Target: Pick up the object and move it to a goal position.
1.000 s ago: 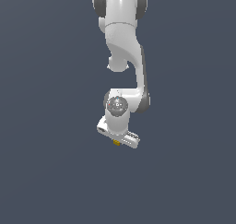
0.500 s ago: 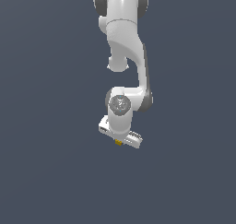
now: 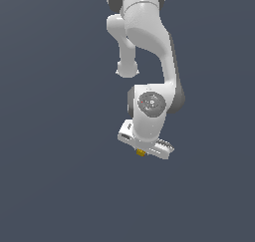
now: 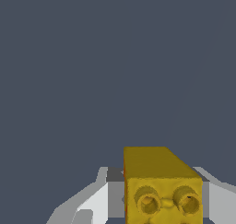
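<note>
A plain dark slate-blue ground (image 3: 55,176) fills the exterior view from edge to edge, flat and even in tone, with no seam, edge or marking to be made out on it. The same dark slate-blue ground (image 4: 92,71) takes up most of the wrist view, equally smooth and uniform. Whether this is a floor, a tabletop or only a backdrop cannot be told. No shadow or texture shows on it in either view.

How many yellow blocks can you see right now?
1. The yellow block sits between the fingers of the gripper, close up in the wrist view. No others show.
</note>
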